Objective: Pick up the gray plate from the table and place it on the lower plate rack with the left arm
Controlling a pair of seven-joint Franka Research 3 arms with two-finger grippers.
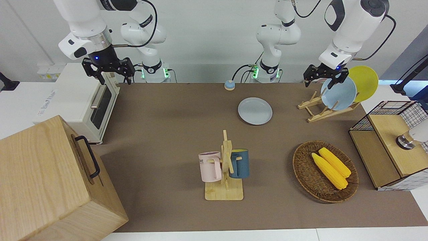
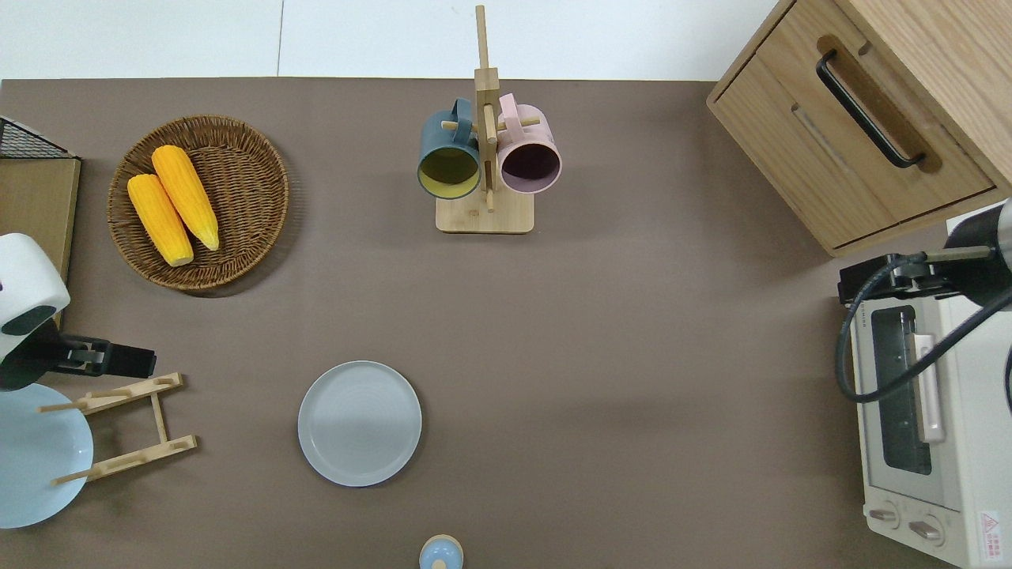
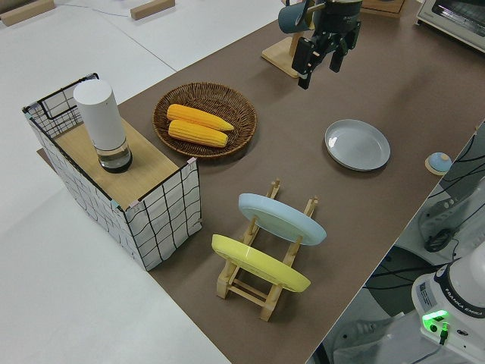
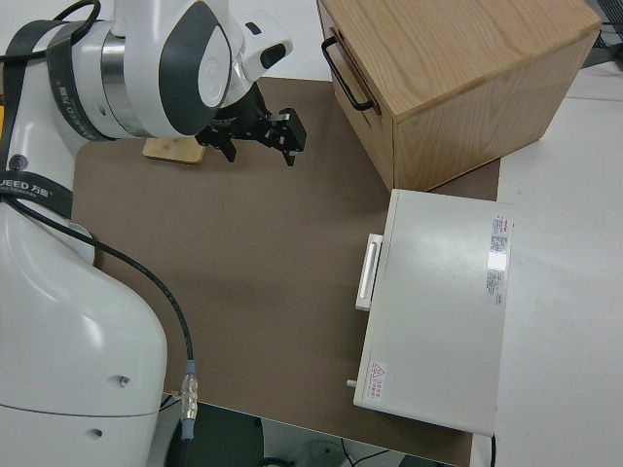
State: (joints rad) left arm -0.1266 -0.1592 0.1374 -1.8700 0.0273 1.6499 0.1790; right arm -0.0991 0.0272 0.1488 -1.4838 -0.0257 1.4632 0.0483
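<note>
The gray plate (image 1: 255,111) lies flat on the brown table (image 1: 167,134), near its middle on the robots' side; it also shows in the overhead view (image 2: 360,423) and the left side view (image 3: 357,144). The light-wood plate rack (image 1: 329,112) stands toward the left arm's end and holds a light-blue plate (image 1: 339,93) and a yellow plate (image 1: 364,80). The slots at its end toward the gray plate hold nothing (image 2: 150,454). My left gripper (image 1: 320,82) is open and empty, up in the air over the table at the rack's edge (image 2: 126,359). My right gripper (image 1: 112,75) is open and parked.
A mug tree (image 1: 225,167) with a pink and a blue mug stands farther from the robots than the plate. A wicker basket (image 1: 302,167) holds two corn cobs. A wire-sided box (image 1: 388,147), a toaster oven (image 1: 83,100), a wooden drawer cabinet (image 1: 50,180) and a small blue knob (image 1: 229,85) are around.
</note>
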